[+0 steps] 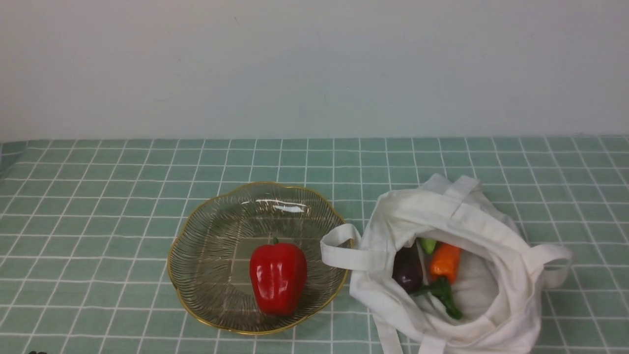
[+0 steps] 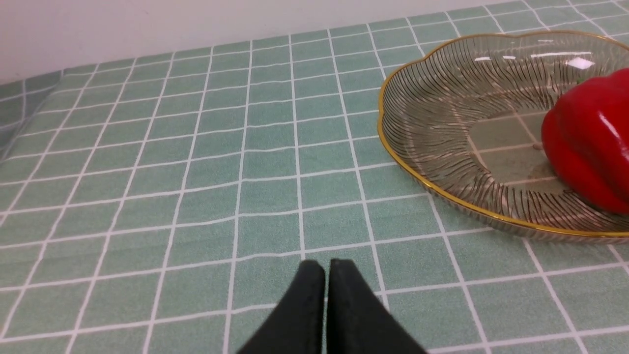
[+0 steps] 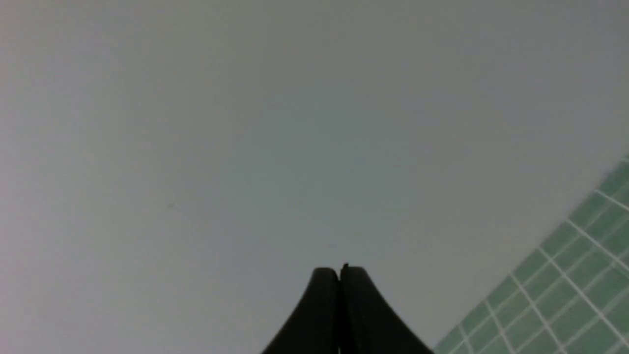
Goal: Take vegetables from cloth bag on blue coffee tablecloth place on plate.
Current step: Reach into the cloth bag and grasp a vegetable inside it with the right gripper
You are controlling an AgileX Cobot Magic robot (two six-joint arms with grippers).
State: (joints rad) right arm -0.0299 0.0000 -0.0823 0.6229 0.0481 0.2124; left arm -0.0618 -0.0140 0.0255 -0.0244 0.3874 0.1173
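Observation:
The white cloth bag (image 1: 471, 221) lies open at the right on the tablecloth (image 1: 98, 216). Inside it are an orange pepper (image 1: 445, 261) with a green top, a dark purple eggplant (image 1: 407, 271) and a small light-green piece (image 1: 428, 245). The clear glass plate (image 1: 211, 241) with a gold rim sits left of the bag and holds a red bell pepper (image 1: 278, 277). The plate (image 2: 442, 113) and pepper (image 2: 589, 140) also show in the left wrist view. My left gripper (image 2: 327, 268) is shut and empty over the cloth beside the plate. My right gripper (image 3: 340, 271) is shut and empty, facing the wall. Neither gripper shows in the front view.
A plain pale wall (image 1: 314, 64) stands behind the table. One bag handle (image 1: 344, 248) rests against the plate's rim. The tablecloth's edge (image 3: 565, 295) shows in the right wrist view.

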